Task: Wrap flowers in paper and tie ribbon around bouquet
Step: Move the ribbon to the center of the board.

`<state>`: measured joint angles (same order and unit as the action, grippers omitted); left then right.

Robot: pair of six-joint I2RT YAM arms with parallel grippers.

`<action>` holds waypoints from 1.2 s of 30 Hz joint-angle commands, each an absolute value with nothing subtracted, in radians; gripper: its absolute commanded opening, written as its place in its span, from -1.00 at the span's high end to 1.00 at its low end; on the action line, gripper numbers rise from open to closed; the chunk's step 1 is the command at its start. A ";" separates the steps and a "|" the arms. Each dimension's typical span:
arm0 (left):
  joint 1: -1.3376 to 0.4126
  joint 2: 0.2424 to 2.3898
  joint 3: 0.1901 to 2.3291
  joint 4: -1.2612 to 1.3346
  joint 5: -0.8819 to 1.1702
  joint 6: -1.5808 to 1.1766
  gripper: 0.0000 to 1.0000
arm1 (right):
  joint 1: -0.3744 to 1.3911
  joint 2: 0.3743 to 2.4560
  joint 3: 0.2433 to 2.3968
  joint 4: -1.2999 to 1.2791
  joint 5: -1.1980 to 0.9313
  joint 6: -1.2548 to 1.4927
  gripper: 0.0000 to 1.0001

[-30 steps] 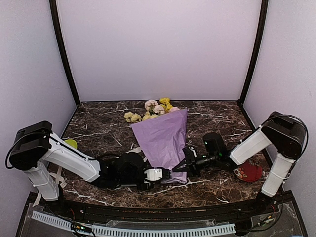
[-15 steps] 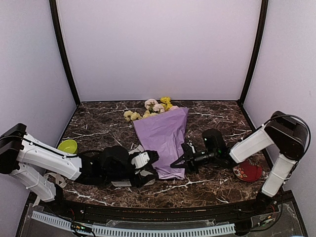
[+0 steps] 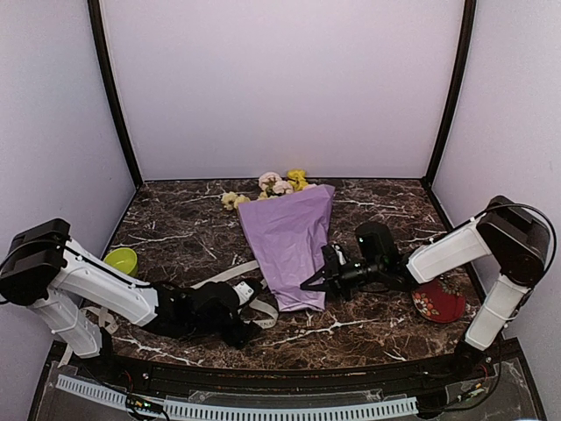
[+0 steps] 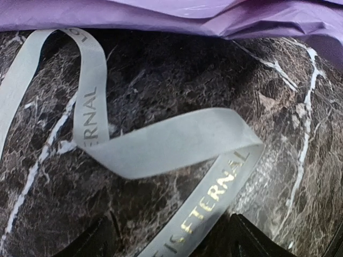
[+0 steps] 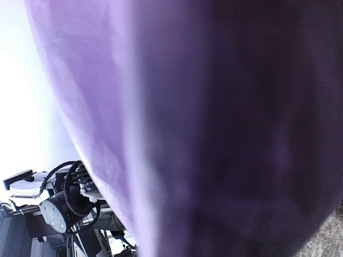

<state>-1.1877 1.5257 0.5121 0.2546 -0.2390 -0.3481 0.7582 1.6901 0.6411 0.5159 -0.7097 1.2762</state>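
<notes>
Paper [image 3: 289, 237] pinned, ribbon [image 4: 177, 144] loose
Right gripper [image 3: 311, 283] pinches the paper's narrow end, likely to hold it shut around the flowers [image 3: 282, 184]; left gripper [image 3: 250, 303], jaws apart, hangs over the ribbon.

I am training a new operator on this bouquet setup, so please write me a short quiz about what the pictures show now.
1. True or false: the ribbon is tied around the paper.
2. The flowers stick out of the paper at: A) its far end; B) its near end; C) its left side.
3. Short answer: which gripper pinches the paper's edge?
Key: 1 false, it lies loose on the table. 2 A. 3 the right gripper.
</notes>
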 commanded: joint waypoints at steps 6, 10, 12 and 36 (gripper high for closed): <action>-1.191 1.657 0.632 0.271 -0.177 -0.196 -0.53 | 0.758 1.655 0.705 0.472 -0.661 1.200 1.00; -1.190 1.688 0.654 0.314 -0.068 -0.136 -0.52 | 0.757 1.658 0.722 0.457 -0.656 1.195 1.00; -1.191 1.676 0.626 0.428 0.040 -0.114 -0.52 | 0.757 1.661 0.732 0.443 -0.651 1.187 1.00; -1.221 1.654 0.742 0.462 0.118 0.082 1.00 | 0.747 1.684 0.813 0.367 -0.630 1.139 1.00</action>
<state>-1.1969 1.7676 0.7265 0.4141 -0.1349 0.0166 0.7559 1.6901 0.7570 0.3450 -0.6521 1.1820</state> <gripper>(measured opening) 0.006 0.024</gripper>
